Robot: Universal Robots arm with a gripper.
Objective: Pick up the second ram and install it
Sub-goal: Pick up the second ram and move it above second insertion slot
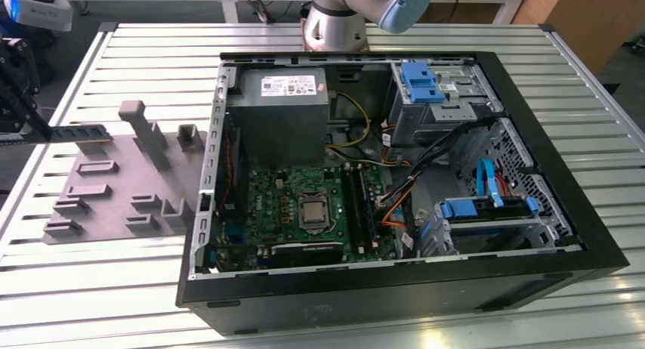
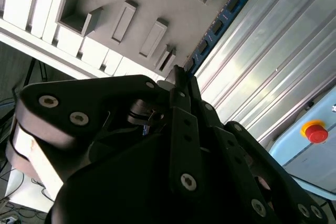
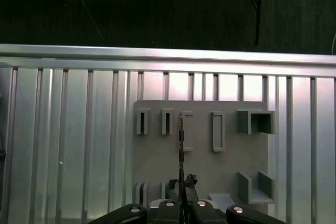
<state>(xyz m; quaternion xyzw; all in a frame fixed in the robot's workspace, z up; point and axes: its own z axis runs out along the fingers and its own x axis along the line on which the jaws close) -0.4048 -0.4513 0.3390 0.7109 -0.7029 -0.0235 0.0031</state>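
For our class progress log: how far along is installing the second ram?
Done: the second ram is out of the grey fixture. In hand: the claw grips it above that fixture. Left: it is not yet at the motherboard inside the open case.

Setting: robotics lab or workshop. Evidence: 1 slatted aluminium workbench (image 1: pixel 101 288); 1 robot arm base (image 1: pixel 333 28) mounted at its edge; 1 opened desktop computer case (image 1: pixel 403 298); 1 grey slotted fixture plate (image 1: pixel 111 194); 1 red emergency-stop button (image 2: pixel 315 131).
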